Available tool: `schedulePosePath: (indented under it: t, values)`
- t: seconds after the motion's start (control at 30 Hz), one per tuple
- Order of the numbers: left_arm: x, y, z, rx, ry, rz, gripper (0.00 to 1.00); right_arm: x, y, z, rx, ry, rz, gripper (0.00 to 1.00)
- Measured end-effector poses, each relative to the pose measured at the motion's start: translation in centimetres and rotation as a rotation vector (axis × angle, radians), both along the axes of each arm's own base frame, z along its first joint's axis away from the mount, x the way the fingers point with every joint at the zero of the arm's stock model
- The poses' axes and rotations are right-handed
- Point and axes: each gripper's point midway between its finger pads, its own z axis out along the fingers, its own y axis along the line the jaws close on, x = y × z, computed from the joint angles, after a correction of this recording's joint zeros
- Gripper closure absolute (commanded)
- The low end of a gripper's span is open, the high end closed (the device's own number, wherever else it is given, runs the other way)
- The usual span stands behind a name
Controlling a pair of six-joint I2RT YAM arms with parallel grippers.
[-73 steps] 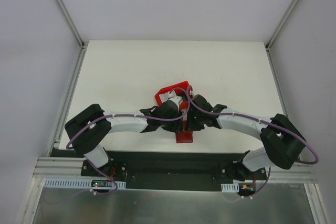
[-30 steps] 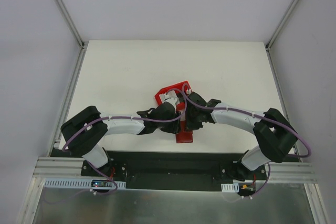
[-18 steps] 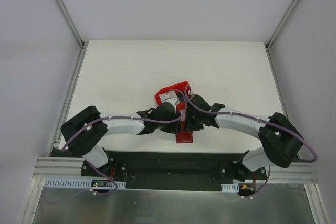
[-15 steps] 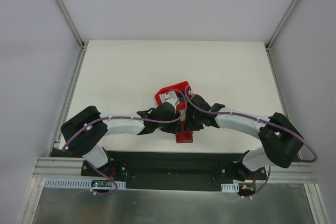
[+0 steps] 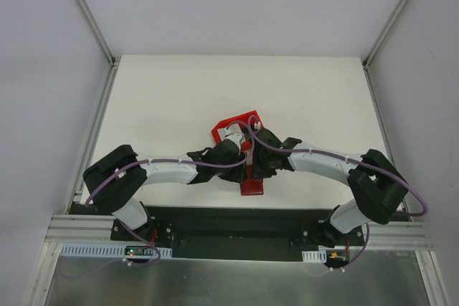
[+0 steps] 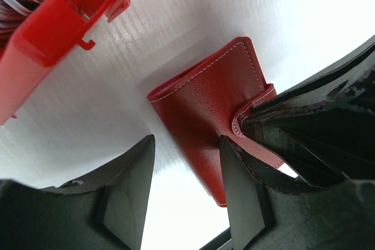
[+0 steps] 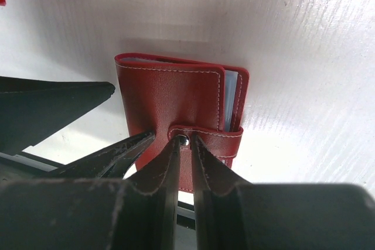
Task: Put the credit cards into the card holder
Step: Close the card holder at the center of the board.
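card holder (image 7: 170, 98), smooth stitched red leather

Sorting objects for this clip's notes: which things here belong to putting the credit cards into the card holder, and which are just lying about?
Part of the job:
- card holder, folded shut
- left fingers, astride its left edge
- right fingers, at its snap tab
- credit cards: none clearly in view

Lying about:
- red bin
- white table
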Motion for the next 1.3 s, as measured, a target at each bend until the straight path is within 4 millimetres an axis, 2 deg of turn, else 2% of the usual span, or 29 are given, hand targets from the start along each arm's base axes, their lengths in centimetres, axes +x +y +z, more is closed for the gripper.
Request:
schedulePosePath:
  t: [0.17, 0.67, 1.3]
  values:
    - [0.06, 0.03, 0.00, 0.001, -0.001, 0.004, 0.53, -0.04, -0.02, -0.16, -0.012, -0.006, -0.001, 0.84]
    - [0.25, -0.06, 0.03, -0.029, 0.018, 0.067, 0.52, -0.03, 0.71, 0.22, 0.079, -0.041, -0.017, 0.73]
    - [0.00, 0.16, 0.07, -0.060, 0.039, 0.107, 0.52, 0.06, 0.18, -0.22, -0.026, -0.052, -0.023, 0.81]
